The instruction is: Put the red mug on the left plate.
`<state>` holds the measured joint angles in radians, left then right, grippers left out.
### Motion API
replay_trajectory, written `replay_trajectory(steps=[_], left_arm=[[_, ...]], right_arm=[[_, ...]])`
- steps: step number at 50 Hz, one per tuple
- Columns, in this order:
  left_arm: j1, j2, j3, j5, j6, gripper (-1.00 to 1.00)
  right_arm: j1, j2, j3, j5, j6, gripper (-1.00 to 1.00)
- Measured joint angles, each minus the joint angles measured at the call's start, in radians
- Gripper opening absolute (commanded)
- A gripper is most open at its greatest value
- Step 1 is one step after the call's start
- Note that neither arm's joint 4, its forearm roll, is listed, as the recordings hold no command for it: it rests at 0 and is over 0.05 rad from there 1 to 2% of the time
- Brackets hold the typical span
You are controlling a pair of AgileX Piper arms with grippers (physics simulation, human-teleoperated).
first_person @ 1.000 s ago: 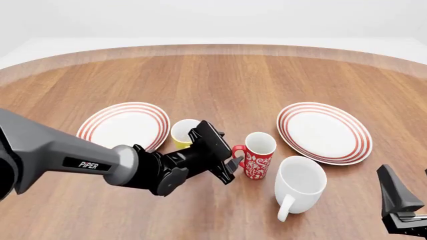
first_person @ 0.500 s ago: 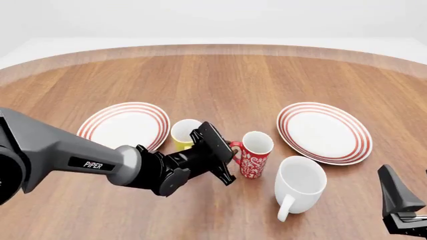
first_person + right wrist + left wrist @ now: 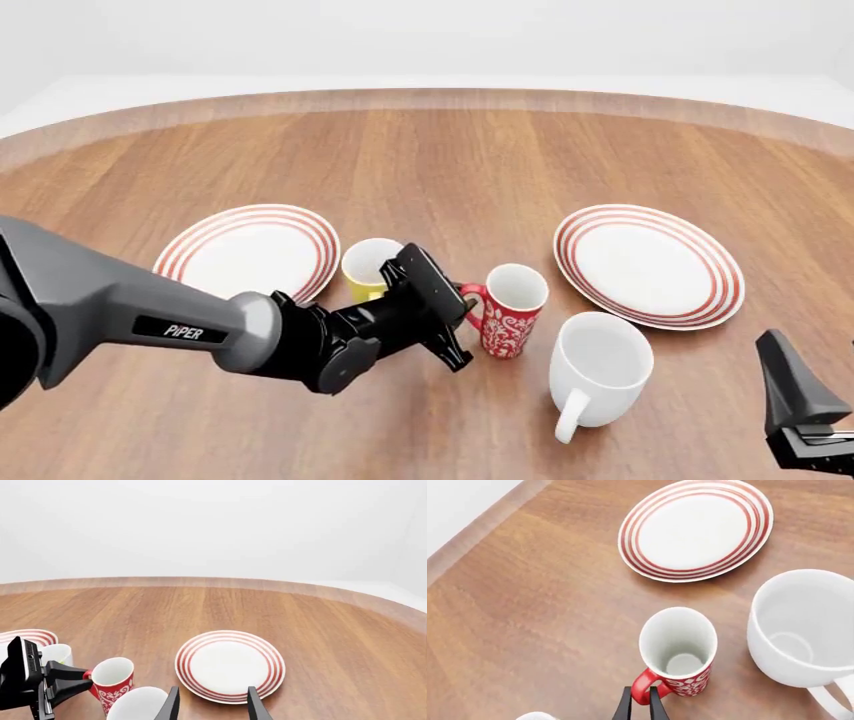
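Observation:
The red mug (image 3: 513,309) with its white floral pattern stands in the middle of the table, leaning a little, between the yellow mug and the big white mug. My left gripper (image 3: 462,312) is shut on its red handle (image 3: 643,685), and the two fingers (image 3: 624,707) pinch the loop in the left wrist view. The left plate (image 3: 250,250), white with red rings, lies bare behind the left arm. My right gripper (image 3: 212,706) hovers open at the near right edge of the table, holding nothing.
A yellow mug (image 3: 368,264) stands just beside the left plate, close to the left arm's wrist. A larger white mug (image 3: 601,369) sits to the right of the red mug, handle toward me. A second ringed plate (image 3: 649,265) lies at the right.
The left gripper's fingers closed on the red mug's handle. The mug shifted slightly left and now leans a little. The right arm stayed still.

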<state>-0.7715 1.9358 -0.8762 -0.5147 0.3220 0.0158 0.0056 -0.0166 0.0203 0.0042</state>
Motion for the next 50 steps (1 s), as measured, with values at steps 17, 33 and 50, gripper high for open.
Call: replay_trajectory(steps=[17,33,50], left_arm=[[-0.004,-0.006,0.004,-0.003,-0.005,-1.0],[-0.008,-0.01,0.006,-0.003,-0.011,-1.0],[-0.005,-0.053,0.016,0.014,-0.044,-1.0]], right_arm=[[0.0,0.0,-0.002,0.001,0.0,1.0],[0.001,0.0,-0.003,0.002,-0.001,1.0],[0.001,0.001,0.0,-0.002,-0.001,1.0]])
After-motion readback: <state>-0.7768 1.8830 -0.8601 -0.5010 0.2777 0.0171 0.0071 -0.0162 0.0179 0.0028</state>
